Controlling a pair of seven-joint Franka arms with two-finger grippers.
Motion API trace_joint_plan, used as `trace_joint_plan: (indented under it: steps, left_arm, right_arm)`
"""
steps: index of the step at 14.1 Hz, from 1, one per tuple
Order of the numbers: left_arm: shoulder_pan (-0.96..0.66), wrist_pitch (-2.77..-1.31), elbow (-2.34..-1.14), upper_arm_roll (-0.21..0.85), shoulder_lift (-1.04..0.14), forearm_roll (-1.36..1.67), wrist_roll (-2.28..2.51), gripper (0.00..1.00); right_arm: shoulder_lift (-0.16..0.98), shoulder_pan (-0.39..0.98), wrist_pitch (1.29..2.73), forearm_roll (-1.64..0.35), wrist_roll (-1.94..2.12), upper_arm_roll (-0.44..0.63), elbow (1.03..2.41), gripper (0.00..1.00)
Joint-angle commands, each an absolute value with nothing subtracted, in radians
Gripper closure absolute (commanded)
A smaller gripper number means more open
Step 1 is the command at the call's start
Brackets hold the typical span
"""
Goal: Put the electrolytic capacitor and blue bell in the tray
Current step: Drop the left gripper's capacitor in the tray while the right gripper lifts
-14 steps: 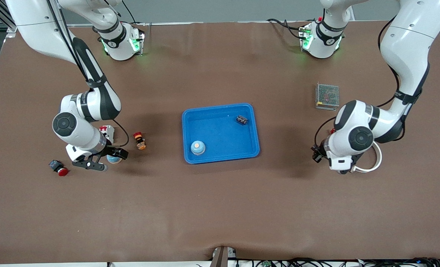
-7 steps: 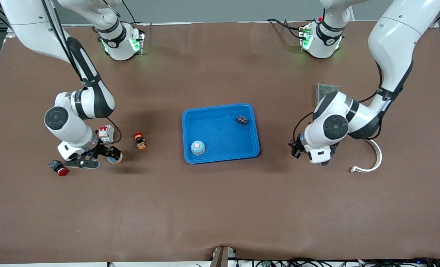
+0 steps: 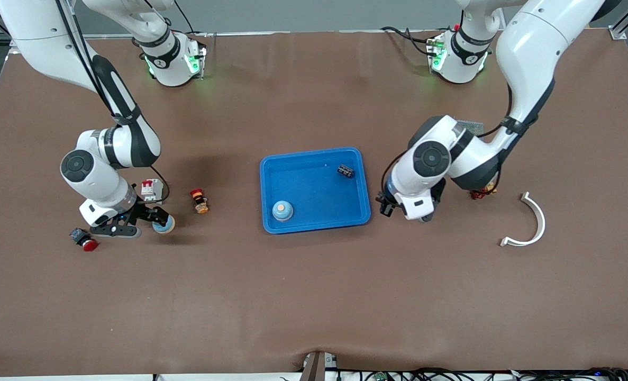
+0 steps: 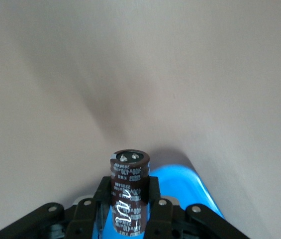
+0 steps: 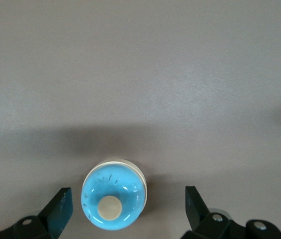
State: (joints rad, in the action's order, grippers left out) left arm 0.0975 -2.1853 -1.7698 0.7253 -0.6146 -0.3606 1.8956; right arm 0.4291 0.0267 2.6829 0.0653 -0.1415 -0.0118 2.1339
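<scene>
The blue tray lies mid-table, and its rim shows in the left wrist view. My left gripper is shut on a dark brown electrolytic capacitor, held upright. The left hand hangs over the table just off the tray's edge toward the left arm's end. A blue bell with a cream knob stands on the table toward the right arm's end. My right gripper is open low over that bell, one finger on each side without touching. A second blue bell sits in the tray.
A small black part lies in the tray. By the right gripper are a white-and-red breaker, an orange-and-red button and a black red-capped button. A white curved piece and a mesh box lie toward the left arm's end.
The left arm has carried the capacitor from beside the white curved piece to the tray's edge. The right gripper has shifted slightly around the bell, staying open.
</scene>
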Motion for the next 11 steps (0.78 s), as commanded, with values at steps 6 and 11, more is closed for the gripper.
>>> trace_joint_plan:
  steps: [6, 11]
  left_arm:
    - [-0.029, -2.289, -1.698, 0.71, -0.729, -0.371, 1.997, 1.0]
    - [-0.141, -2.328, -1.698, 0.607, -0.764, -0.388, 2.003, 1.0]
  right_arm:
    - [0.491, 0.051, 2.737, 0.084, -0.225, -0.017, 2.125, 0.0]
    - [0.492, 0.045, 2.738, 0.08, -0.239, -0.017, 2.125, 0.0]
